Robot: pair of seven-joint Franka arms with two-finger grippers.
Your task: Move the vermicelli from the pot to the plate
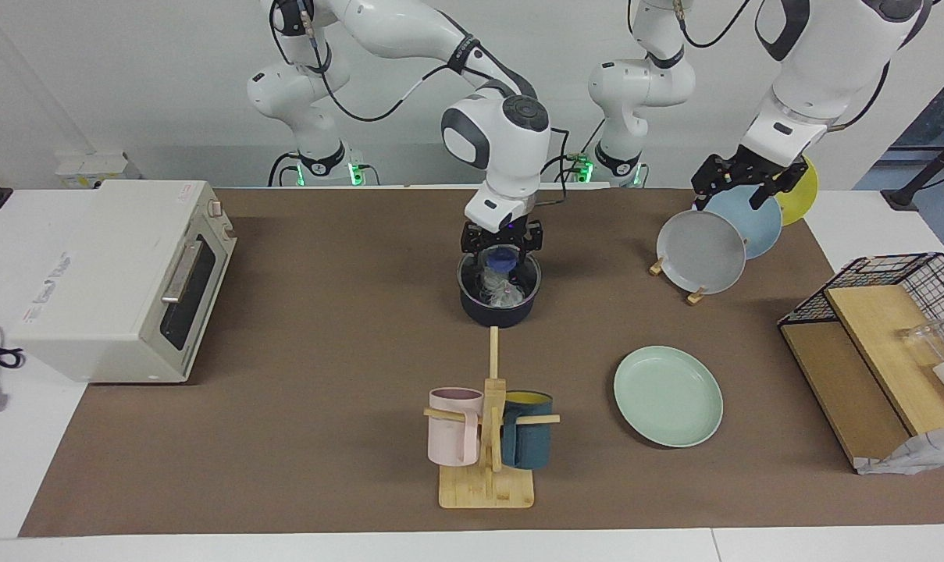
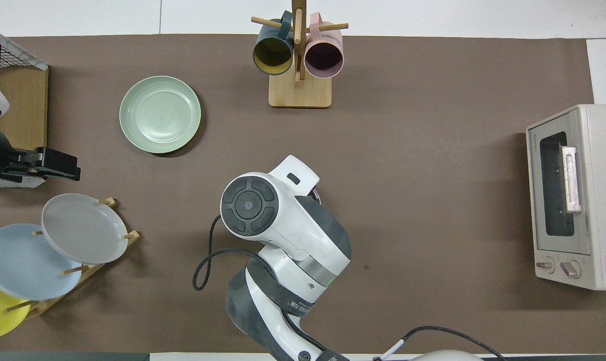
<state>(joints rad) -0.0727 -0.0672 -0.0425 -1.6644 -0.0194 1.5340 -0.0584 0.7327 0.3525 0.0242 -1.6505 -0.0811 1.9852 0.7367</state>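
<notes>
The dark navy pot (image 1: 496, 312) stands mid-table, with whitish vermicelli (image 1: 504, 292) bunched inside it. A blue knob stands on its clear lid. My right gripper (image 1: 502, 247) hangs open just over the pot's rim, one finger on each side of the lid's knob, and holds nothing. In the overhead view my right arm covers nearly all of the pot. The empty mint-green plate (image 1: 667, 396) (image 2: 160, 114) lies farther from the robots, toward the left arm's end. My left gripper (image 1: 741, 186) (image 2: 68, 169) waits open above the plate rack.
The plate rack (image 1: 694, 295) holds a grey plate (image 1: 702, 251), a light blue one and a yellow one. A mug stand (image 1: 486, 488) with a pink and a teal mug is farther out than the pot. A toaster oven (image 1: 120, 273) and a wire basket (image 1: 878, 312) stand at the table's ends.
</notes>
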